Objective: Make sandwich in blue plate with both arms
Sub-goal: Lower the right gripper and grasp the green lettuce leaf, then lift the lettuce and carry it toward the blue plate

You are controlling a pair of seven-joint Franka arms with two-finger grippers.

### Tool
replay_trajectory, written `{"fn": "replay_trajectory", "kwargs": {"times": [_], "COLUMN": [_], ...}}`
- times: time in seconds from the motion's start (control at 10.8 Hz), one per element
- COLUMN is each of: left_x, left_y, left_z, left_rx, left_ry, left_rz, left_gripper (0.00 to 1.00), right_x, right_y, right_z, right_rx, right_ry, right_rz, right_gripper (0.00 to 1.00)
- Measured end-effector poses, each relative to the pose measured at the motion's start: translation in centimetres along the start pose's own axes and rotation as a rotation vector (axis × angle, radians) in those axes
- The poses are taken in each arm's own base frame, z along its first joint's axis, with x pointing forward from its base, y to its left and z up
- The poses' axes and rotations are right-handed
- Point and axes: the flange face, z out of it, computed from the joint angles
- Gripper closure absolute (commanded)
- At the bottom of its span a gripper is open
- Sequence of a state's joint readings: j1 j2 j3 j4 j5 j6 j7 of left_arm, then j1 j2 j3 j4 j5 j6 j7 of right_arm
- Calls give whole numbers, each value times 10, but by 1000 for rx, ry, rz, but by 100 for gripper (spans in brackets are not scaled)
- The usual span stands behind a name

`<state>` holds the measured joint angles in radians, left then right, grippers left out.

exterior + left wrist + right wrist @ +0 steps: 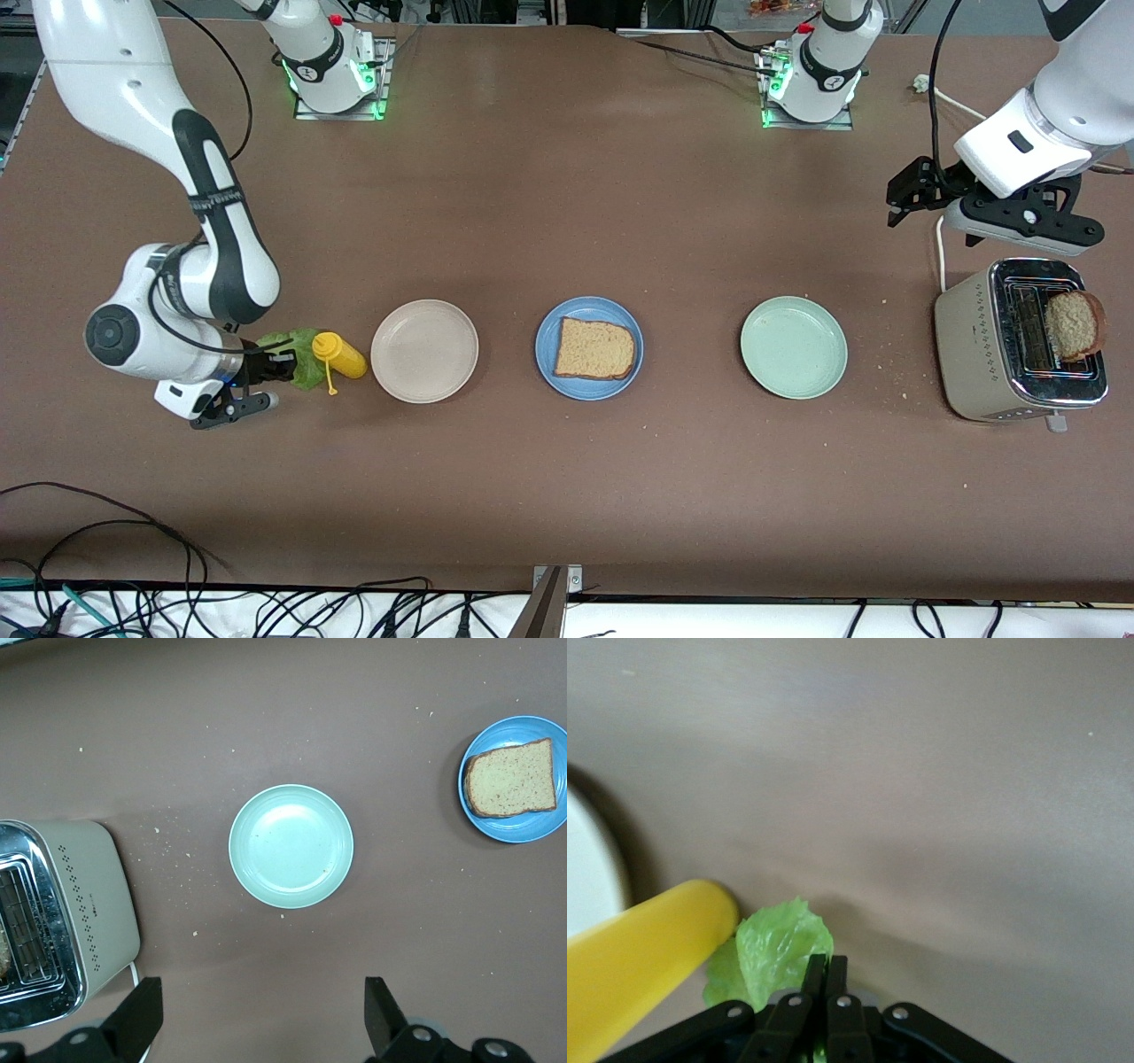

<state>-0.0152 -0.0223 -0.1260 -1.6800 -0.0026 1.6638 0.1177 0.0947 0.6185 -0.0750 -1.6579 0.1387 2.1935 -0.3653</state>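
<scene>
The blue plate (pixel 547 330) (pixel 523 831) lies mid-table with one toast slice (pixel 594 349) (pixel 512 778) flat on it. A second toast slice (pixel 1073 324) sticks up out of the toaster (pixel 970 346) at the left arm's end. A ruffled green lettuce leaf (pixel 299 353) (pixel 780 943) lies on the table at the right arm's end. My right gripper (pixel 282 365) (pixel 826 967) is low at the leaf, fingers shut on its edge. High over the table beside the toaster, my left gripper (pixel 897 204) (pixel 261 1017) hangs open and holds nothing.
A yellow squeeze bottle (pixel 340 354) (pixel 638 966) lies against the lettuce, between it and a beige plate (pixel 424 351). A pale green plate (pixel 794 346) (pixel 291 846) sits between the blue plate and the toaster. Crumbs dot the table near the toaster.
</scene>
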Motion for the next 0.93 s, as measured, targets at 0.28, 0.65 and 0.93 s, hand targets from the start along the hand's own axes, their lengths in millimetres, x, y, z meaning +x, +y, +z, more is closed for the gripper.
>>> {"fn": "replay_trajectory", "kwargs": {"times": [0.28,0.65,0.93], "left_x": [-1,-1,-1], "left_y": [0,0,0], "left_z": [1,1,1], "left_rx": [-1,-1,-1], "left_ry": [-7,-9,-10], "left_rz": [0,0,0], "left_gripper": [0,0,0], "right_x": [-12,-27,-36], "right_y": [-11,-21,-25], "right_z": [-59,-110,-134], "right_rx": [30,50,60], "right_ry": [-28,-49,-59], "right_rz": [-10,-19,-23], "right_gripper": [100,100,100]}}
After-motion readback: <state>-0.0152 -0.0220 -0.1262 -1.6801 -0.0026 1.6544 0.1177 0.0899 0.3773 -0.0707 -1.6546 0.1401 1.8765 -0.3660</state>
